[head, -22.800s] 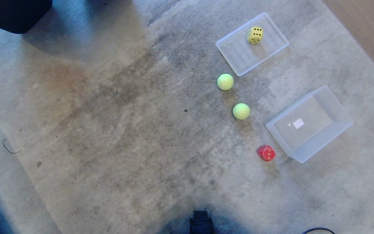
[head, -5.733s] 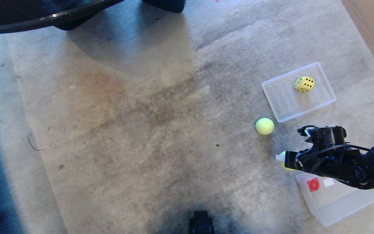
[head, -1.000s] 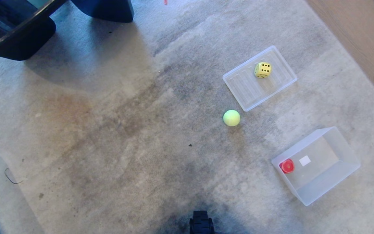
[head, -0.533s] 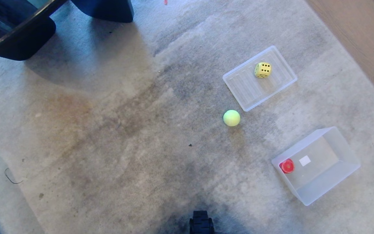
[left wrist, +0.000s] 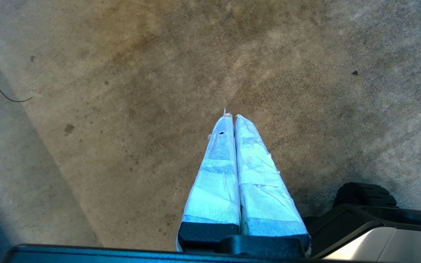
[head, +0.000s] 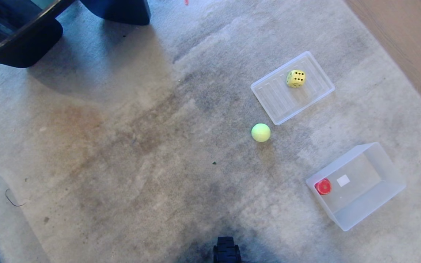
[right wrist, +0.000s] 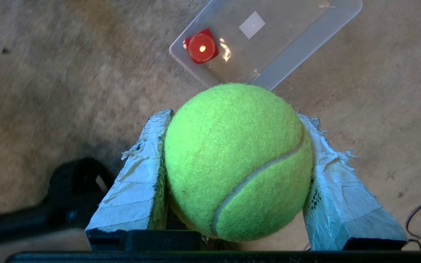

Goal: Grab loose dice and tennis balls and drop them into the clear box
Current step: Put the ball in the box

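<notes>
Right hand grips ball across its middle, lower centre of frame, box above. Ball light, fuzzy, springy; likely bounces. Left hand closed, empty.

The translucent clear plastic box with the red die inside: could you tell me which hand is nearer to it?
Right. The right hand hovers beside the clear plastic box; the left hand hangs over bare carpet.

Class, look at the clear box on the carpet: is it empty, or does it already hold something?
Not empty. The clear box holds one red die in a corner beside its white label; nothing else shows inside.
</notes>
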{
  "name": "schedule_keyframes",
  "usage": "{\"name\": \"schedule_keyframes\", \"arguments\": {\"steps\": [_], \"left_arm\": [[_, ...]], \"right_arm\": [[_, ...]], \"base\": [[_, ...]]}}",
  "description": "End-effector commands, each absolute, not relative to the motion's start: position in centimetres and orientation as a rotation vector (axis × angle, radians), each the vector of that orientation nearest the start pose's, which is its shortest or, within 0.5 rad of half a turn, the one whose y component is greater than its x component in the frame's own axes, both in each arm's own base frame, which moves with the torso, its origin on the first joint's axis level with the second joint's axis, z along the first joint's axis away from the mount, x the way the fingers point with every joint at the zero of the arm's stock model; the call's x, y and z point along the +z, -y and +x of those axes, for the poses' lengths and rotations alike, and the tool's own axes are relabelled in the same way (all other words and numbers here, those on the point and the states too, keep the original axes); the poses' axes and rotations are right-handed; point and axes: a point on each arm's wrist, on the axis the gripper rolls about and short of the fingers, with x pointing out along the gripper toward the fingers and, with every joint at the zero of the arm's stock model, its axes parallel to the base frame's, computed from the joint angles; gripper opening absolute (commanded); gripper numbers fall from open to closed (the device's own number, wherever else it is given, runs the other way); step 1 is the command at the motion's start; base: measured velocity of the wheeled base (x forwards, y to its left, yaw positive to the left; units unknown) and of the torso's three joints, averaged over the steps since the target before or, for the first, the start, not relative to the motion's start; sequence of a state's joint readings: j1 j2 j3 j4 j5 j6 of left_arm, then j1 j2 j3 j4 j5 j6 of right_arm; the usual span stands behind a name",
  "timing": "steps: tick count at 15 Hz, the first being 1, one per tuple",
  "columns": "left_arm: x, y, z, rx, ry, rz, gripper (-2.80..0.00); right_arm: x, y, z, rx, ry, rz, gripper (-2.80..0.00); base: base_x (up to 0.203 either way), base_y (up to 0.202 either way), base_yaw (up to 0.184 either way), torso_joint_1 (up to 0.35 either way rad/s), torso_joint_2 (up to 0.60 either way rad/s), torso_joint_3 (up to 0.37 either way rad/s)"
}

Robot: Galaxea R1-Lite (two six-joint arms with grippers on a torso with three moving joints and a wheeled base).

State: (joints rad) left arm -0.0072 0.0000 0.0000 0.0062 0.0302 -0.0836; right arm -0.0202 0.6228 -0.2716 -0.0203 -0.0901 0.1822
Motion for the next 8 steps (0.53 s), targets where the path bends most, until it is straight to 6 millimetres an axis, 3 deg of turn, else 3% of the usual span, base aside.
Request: {"name": "schedule_keyframes", "arguments": {"steps": [1, 4, 8], "left_arm": [[7.5, -0.1, -2.3, 0.023, -0.005, -0.084, -2.80], [7.5, -0.1, -2.3, 0.023, -0.005, -0.084, -2.80], [7.5, -0.1, -2.3, 0.023, -0.005, -0.084, -2.80]], "right_arm": [[14.9, 0.5, 9.5, -0.188, -0.493, 0.182, -2.80], [13.9, 1.0, 16.2, -0.264, -0.510, 0.222, -2.80], [10.4, 2.6, 22.7, -0.385, -0.563, 0.297, -2.80]], "base": [[0.000, 0.000, 0.000, 0.000, 0.00, 0.000], [0.000, 0.000, 0.000, 0.000, 0.00, 0.000], [0.000, 0.000, 0.000, 0.000, 0.00, 0.000]]}}
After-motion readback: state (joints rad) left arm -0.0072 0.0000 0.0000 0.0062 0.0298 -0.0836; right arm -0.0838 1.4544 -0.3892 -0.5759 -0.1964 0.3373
